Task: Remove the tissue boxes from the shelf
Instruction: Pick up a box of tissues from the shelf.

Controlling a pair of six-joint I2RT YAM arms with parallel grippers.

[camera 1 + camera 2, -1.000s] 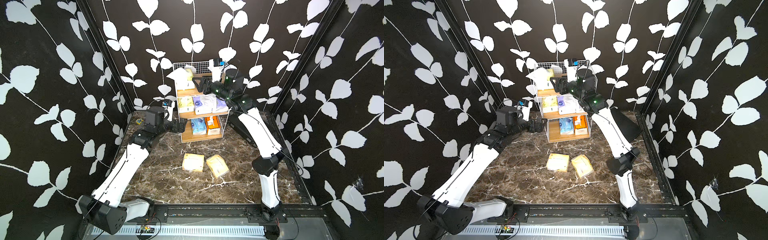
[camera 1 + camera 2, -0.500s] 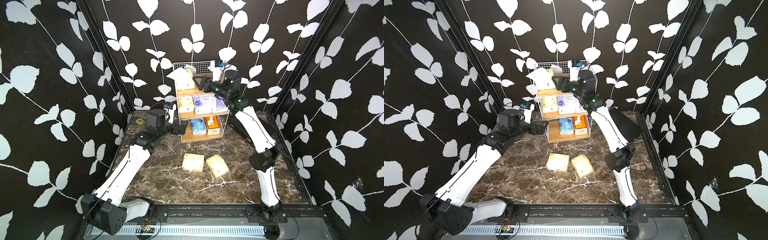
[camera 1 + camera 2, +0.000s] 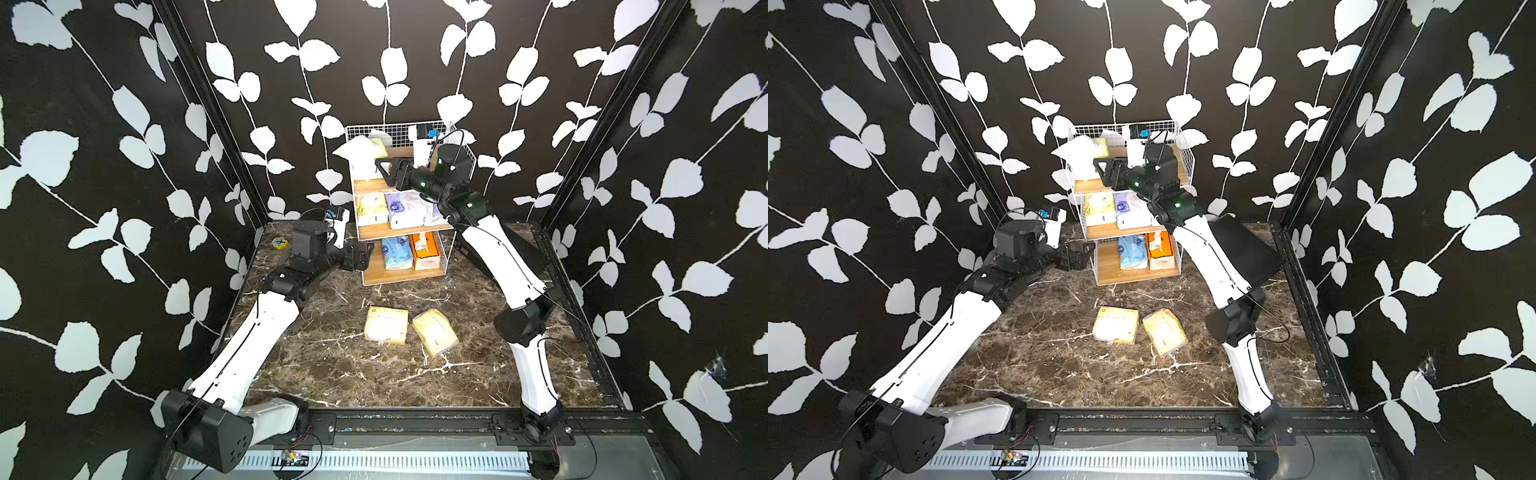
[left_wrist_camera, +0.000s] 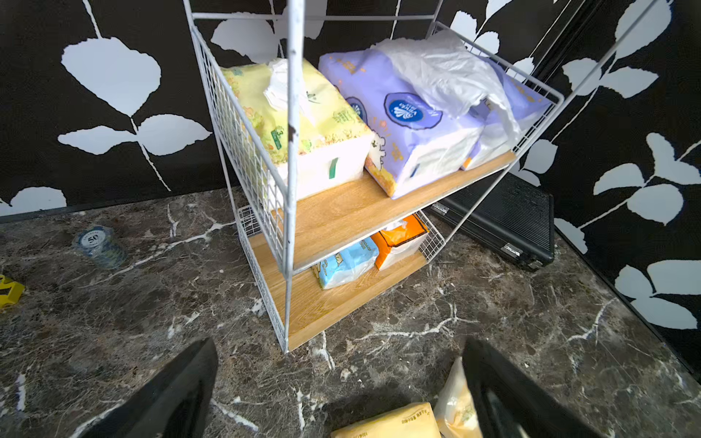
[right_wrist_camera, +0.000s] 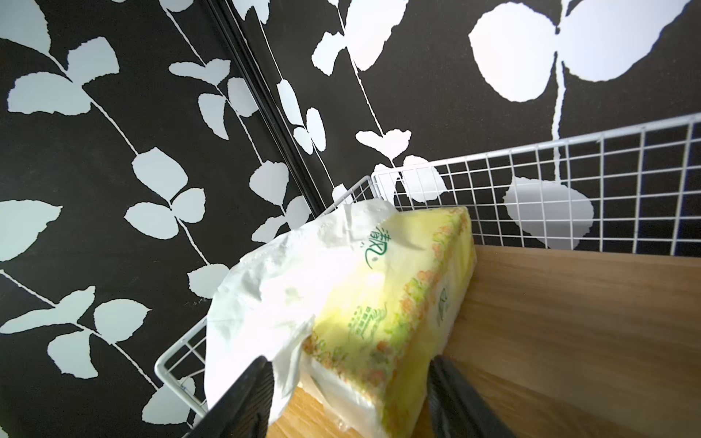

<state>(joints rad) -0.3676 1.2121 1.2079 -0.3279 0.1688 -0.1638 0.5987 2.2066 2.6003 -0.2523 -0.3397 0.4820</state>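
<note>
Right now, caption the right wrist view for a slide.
Fingers straddle a pale yellow tissue pack on the shelf, top tier.

Shelved packs (image 3: 401,210) on shelf (image 3: 376,274) tiers, floor packs (image 3: 386,325) before shelf, on table (image 3: 332,365)

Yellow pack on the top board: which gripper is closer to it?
Right. The right gripper straddles the yellow pack on the top board; the left gripper is lower down beside the shelf, well away.
</note>
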